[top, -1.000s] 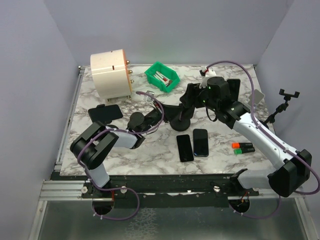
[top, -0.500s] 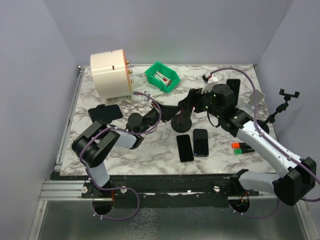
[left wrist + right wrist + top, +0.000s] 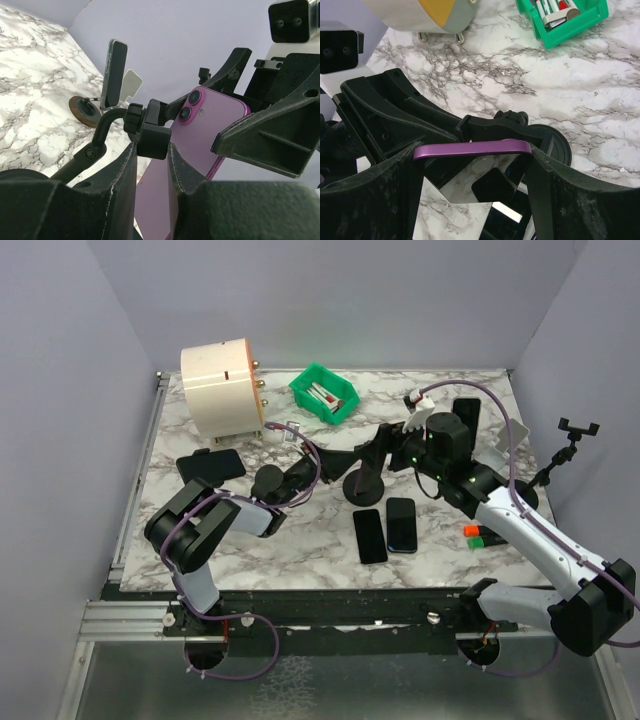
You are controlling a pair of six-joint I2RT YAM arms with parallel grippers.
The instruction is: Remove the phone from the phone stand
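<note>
Mid-removal: right gripper (image 3: 472, 165) clamps the purple phone (image 3: 470, 148) across its edges at frame centre, left gripper (image 3: 151, 147) pinches the phone stand (image 3: 100, 135) arm at lower centre, can't tell if phone has cleared the stand, so lifting away remains.

Left arm (image 3: 200, 530): black joint housings, pale grey links. Right arm (image 3: 525, 525): same finish, green indicator lights (image 3: 412, 443) at frame centre-right. Purple cables (image 3: 498, 400) run along both arms. Fingers (image 3: 365, 200): black, grainy plastic, dust-flecked.
</note>
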